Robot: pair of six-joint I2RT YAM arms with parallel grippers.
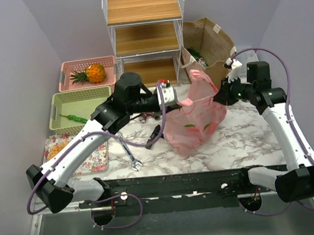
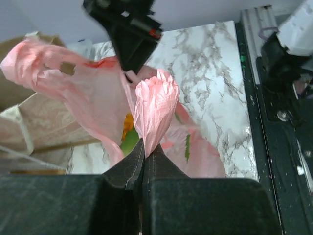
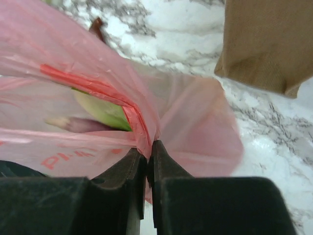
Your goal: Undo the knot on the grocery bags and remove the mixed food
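Lavender walls close round a white marble worktop (image 1: 246, 143), with a wire rack of wooden shelves (image 1: 144, 20) at the back. A brown paper bag (image 1: 208, 42) stands upright and open beside the rack on the right.

Near the middle of the worktop sits the pink plastic bag (image 1: 195, 122), thin and crinkled, its bottom resting on the marble and its top pulled up between the two arms. The left claw (image 1: 179, 104) is closed on the bag's left upper edge. Its wrist view shows the fingertips pinched tight on a pleated, bunched lump (image 2: 156, 105) of pink plastic. I cannot tell whether that lump is the knot itself. The right claw (image 1: 216, 97) is closed too, nipping a fold of the same bag on its right side beside a red-edged seam (image 3: 132, 115). Through the film there, some food (image 3: 105, 111) shows as a pale green shape with something purplish below it. The left wrist view shows orange and green behind the plastic.

Off to the left, a pink basket (image 1: 74, 67) holds a pineapple (image 1: 93, 73). A green basket (image 1: 79, 92) sits just in front of it, and a flowered tray (image 1: 92, 158) lies nearer still. A wrench (image 1: 130, 155) lies flat on the marble, left of the bag.
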